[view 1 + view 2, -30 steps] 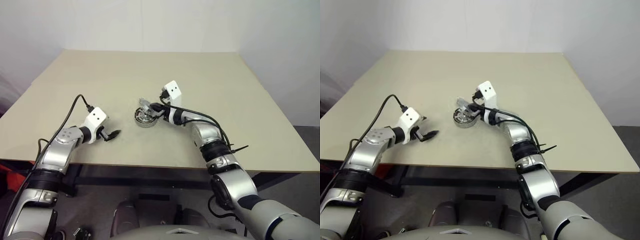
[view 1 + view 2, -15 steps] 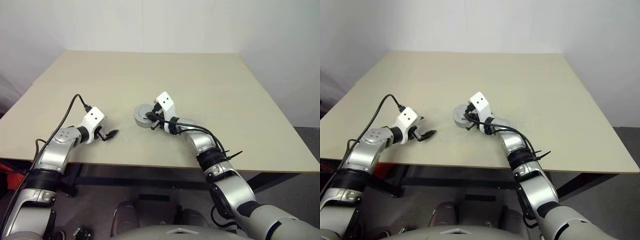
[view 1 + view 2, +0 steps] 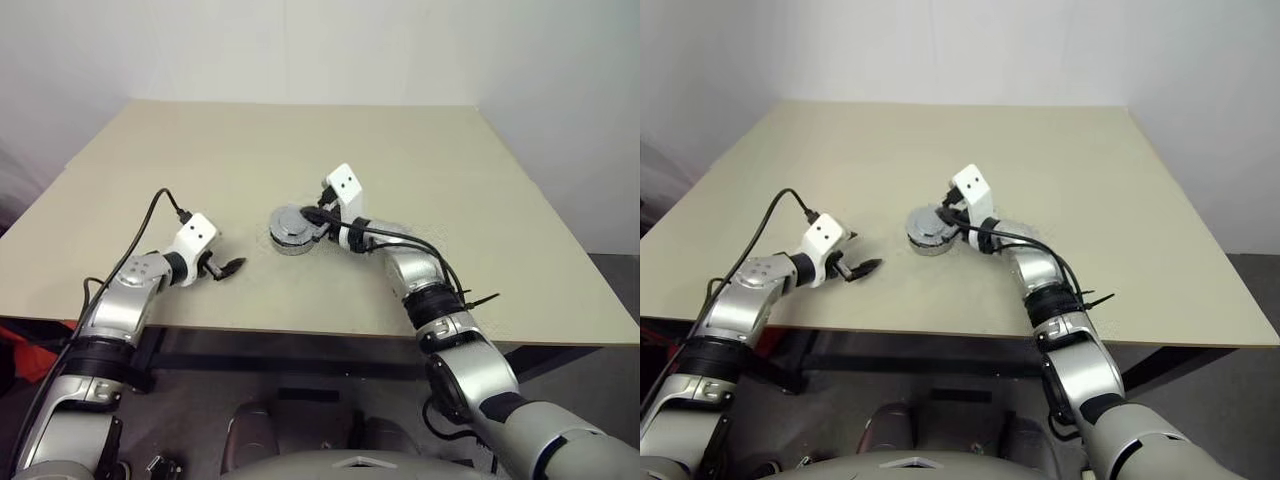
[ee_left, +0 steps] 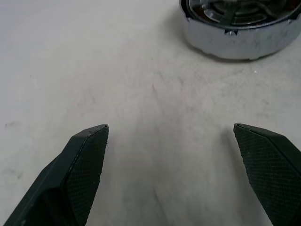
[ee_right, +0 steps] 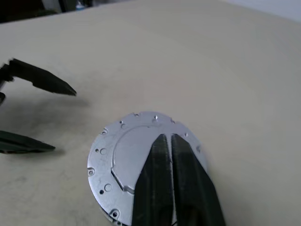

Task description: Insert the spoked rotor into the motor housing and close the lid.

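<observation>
**Lid held by right gripper just above housing — closing step**

Right gripper (image 5: 168, 141): its 2 black fingers lie together with only a hairline slit between them, holding the lid. In the right wrist view the tips hang over the middle of the flat round pale silvery lid (image 5: 123, 165). The lid is tilted, screw holes around its rim facing up.

The lid is just above the short round shiny metal motor housing (image 4: 235, 33), which stands on the beige table (image 3: 200, 170) near the middle. In the left wrist view the housing wall is bare, with dark radial webs across the top. The spoked rotor is not separately identifiable; my guess is it's already inside under the lid.

Step, as I read it: closing the lid, near the end of the task. Next move probably calls for lowering the lid, checking it is flush all round and pressing straight down on centre if not, avoiding sideways push since the housing is loose on the table.

Right arm: reaches forward and inward, wrist about level, pointing toward the robot's left.

Left gripper (image 4: 171, 136): 2 fingers wide apart, empty, low over bare table, well to the left of the housing, pointed toward it.
</observation>
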{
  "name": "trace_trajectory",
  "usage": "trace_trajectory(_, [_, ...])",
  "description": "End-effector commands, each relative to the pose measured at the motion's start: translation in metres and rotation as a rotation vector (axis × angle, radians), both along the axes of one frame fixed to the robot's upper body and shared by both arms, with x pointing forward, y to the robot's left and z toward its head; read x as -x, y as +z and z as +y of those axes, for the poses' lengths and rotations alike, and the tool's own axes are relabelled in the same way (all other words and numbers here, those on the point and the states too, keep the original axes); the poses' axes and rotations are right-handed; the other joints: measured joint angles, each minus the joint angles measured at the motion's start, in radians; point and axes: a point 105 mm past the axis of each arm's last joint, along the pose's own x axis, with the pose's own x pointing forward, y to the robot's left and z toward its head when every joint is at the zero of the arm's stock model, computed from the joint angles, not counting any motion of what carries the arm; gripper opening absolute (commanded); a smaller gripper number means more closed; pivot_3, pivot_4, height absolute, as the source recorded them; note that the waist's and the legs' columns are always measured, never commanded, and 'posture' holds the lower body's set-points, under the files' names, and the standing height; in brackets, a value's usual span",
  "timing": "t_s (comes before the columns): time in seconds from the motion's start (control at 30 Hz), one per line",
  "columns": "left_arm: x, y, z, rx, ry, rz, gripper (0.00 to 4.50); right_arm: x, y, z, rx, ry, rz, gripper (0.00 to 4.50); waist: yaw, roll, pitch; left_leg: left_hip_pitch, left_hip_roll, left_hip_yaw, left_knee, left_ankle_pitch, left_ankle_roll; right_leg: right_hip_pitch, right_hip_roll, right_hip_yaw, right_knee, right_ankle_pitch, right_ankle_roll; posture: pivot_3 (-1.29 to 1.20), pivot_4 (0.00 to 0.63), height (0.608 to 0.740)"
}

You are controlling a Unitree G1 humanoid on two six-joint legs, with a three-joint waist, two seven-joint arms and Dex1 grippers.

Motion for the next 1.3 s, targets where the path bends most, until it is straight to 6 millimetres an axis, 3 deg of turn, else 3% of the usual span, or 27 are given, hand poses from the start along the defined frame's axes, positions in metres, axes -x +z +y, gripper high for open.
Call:
trace_trajectory(0.03, [-0.006, 0.015, -0.004, -0.005, -0.014, -0.057, 4.50, 0.002, 0.020, 0.007, -0.039, 0.052, -0.059, 1.24, 0.000, 0.000, 0.000, 0.000, 0.000, 0.000, 0.000, 0.000, 0.000, 0.000, 0.000, 0.000, 0.000, 0.000, 0.000, 0.00, 0.000, 0.740])
trace_trajectory(0.33, [-0.005, 0.015, -0.002, -0.009, -0.011, -0.056, 4.50, 0.003, 0.008, 0.020, 0.030, 0.079, -0.053, 4.31, 0.000, 0.000, 0.000, 0.000, 0.000, 0.000, 0.000, 0.000, 0.000, 0.000, 0.000, 0.000, 0.000, 0.000, 0.000, 0.00, 0.000, 0.740])
trace_trajectory(1.13, [-0.001, 0.016, 0.003, -0.018, -0.004, -0.052, 4.50, -0.010, -0.022, 0.024, 0.047, -0.004, 0.031, 4.31, -0.001, 0.000, 0.000, -0.001, 0.000, 0.000, 0.000, 0.000, 0.001, -0.001, 0.000, 0.000, 0.000, 0.000, 0.000, 0.00, 0.000, 0.740])
trace_trajectory(1.3, [-0.002, 0.016, 0.004, -0.019, -0.001, -0.054, 4.50, -0.011, -0.022, 0.021, 0.048, -0.012, 0.033, 3.03, -0.001, 0.000, 0.000, -0.001, 0.000, 0.000, 0.000, 0.000, 0.001, -0.001, 0.000, 0.000, 0.000, 0.000, 0.000, 0.00, 0.000, 0.740])
